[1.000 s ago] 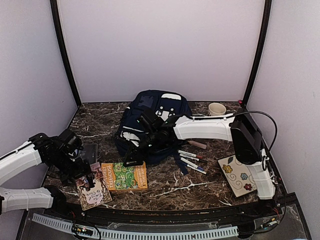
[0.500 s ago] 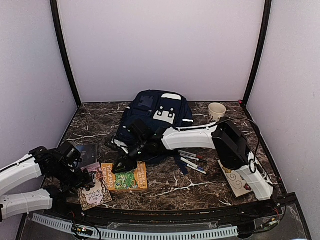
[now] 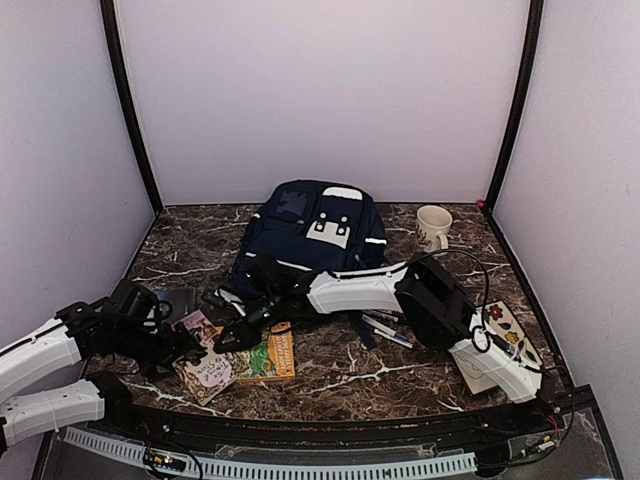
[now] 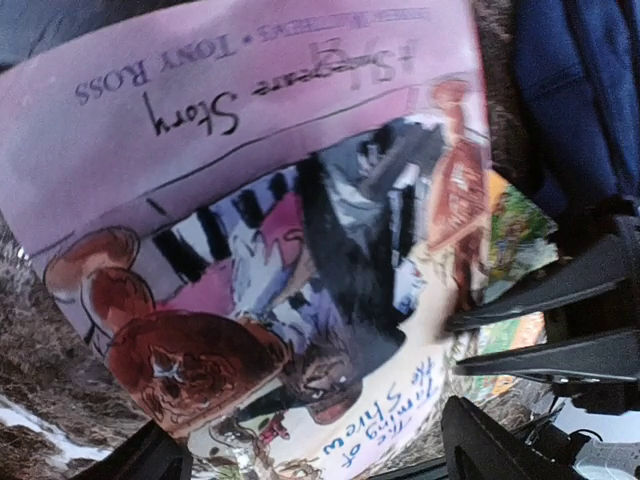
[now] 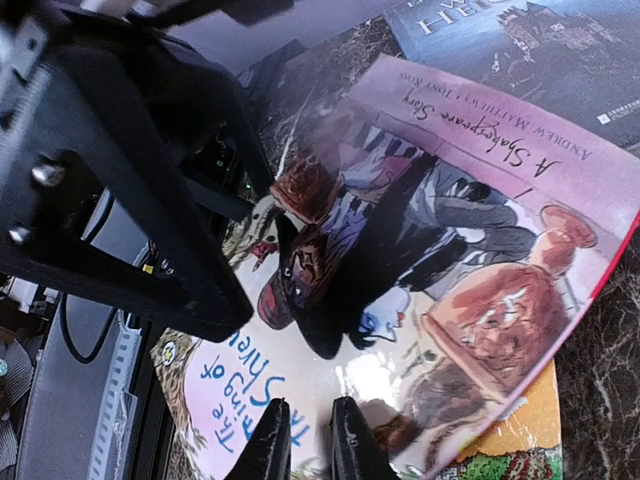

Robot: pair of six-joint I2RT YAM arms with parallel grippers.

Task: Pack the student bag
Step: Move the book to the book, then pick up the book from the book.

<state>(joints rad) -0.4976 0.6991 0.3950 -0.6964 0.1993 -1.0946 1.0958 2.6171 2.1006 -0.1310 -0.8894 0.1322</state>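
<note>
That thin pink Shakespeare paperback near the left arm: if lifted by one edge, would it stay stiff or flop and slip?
Likely floppy: the pink paperback looks thin and soft-covered, so it would probably sag from a one-edge hold. Its cover shines with glare in the right wrist view, so it may slip. Being so thin, it seems light.
</note>
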